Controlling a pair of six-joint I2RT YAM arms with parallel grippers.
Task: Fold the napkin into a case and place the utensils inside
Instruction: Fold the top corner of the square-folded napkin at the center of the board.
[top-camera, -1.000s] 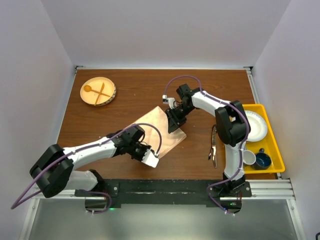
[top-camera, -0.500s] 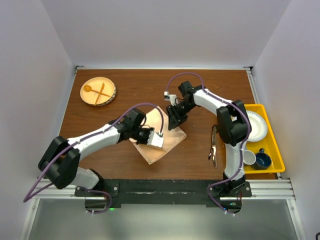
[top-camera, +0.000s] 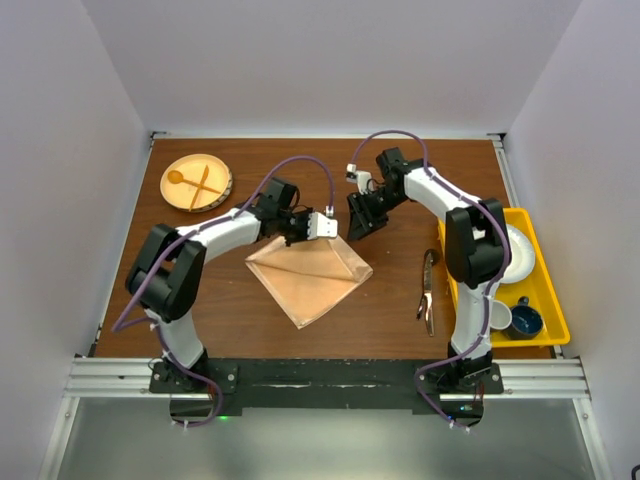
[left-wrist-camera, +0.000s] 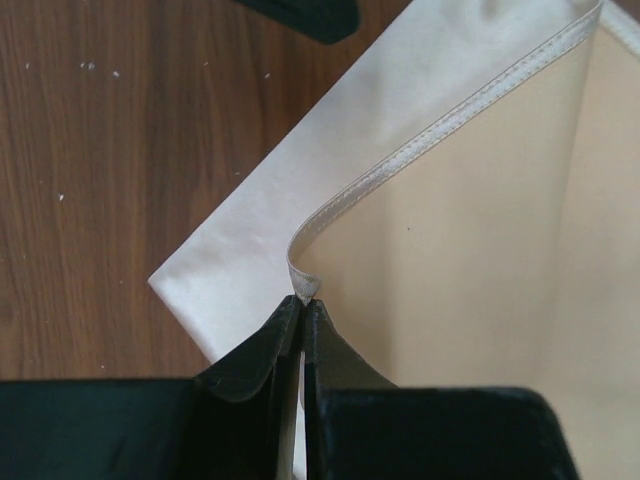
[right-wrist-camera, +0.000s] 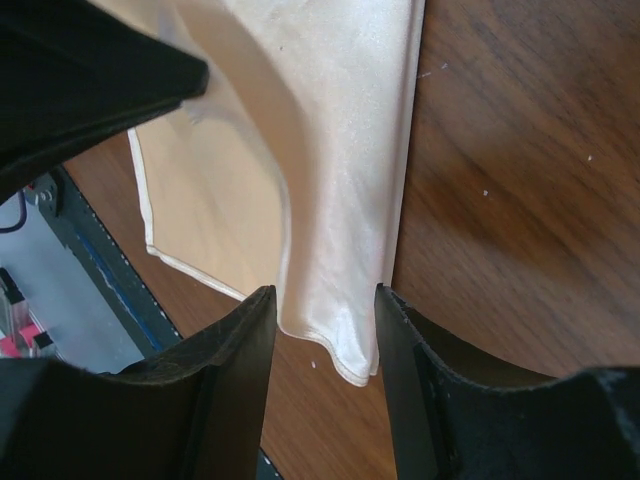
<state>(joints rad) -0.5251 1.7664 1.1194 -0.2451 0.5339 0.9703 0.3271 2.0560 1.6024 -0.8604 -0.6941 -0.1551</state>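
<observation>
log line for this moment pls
napkin: mid-fold | left gripper: shut on napkin corner | right gripper: open, nothing between fingers | utensils: lying right of napkin

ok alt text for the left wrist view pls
The left pincer is shut on a stitched hem of the pale, shiny napkin, which spreads right over a lower layer of itself. Dark wooden table shows on the left.

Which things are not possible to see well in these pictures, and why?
Top view: the count of dark utensils; too small, overlapping.
Top view: part of the white plate, behind the right arm.
Left wrist view: most of the napkin, cut by the frame.
Right wrist view: whether the open right gripper touches the napkin corner; angle hides it.
</observation>
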